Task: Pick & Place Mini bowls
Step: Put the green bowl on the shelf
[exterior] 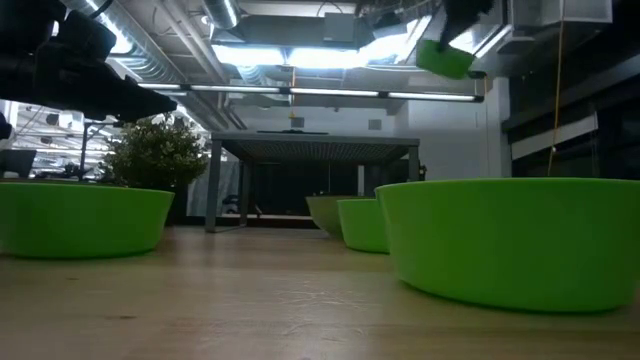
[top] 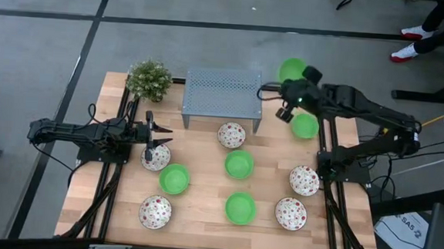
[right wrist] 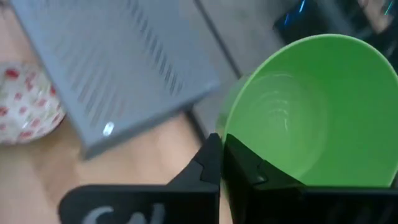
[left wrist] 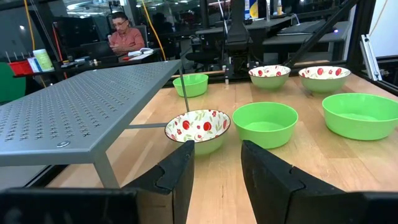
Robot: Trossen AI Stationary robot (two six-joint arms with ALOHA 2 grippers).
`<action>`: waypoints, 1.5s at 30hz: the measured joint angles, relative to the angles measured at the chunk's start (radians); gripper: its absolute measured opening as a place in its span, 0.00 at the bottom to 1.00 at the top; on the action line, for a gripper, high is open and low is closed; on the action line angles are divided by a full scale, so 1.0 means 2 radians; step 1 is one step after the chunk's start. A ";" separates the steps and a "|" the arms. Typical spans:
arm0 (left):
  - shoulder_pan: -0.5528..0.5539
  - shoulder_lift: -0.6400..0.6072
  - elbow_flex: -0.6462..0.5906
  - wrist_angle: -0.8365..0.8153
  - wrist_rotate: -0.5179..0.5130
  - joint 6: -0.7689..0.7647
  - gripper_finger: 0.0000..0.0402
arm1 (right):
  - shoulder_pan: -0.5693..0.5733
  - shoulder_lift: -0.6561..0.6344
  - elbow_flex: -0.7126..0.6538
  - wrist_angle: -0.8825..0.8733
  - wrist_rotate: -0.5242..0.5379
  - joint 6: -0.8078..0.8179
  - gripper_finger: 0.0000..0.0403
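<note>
Overhead view was evenly lit, soft light from above; bowls threw only faint shadows on the wooden table. Lifted green bowl by the table's far right corner was smeared with motion blur. Low view was backlit: ceiling light panels blown out, potted plant and perforated stand near silhouette, nearest green bowl soft, too close for focus. Left wrist view was sharp and bright, mild sheen on the stand top. Right wrist view was blurred in the background, a small glare spot on the stand's edge.
</note>
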 joint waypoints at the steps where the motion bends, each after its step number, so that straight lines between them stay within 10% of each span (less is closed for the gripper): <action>1: 0.000 0.000 0.000 0.000 0.000 0.000 0.32 | -0.005 0.001 0.004 0.021 0.000 -0.027 0.02; 18: 0.000 0.000 0.000 0.000 0.000 0.000 0.32 | -0.058 0.127 0.094 0.151 -0.059 -0.281 0.03; 45: 0.000 0.000 0.000 0.000 0.000 0.000 0.32 | -0.110 0.270 0.133 0.042 -0.229 -0.186 0.03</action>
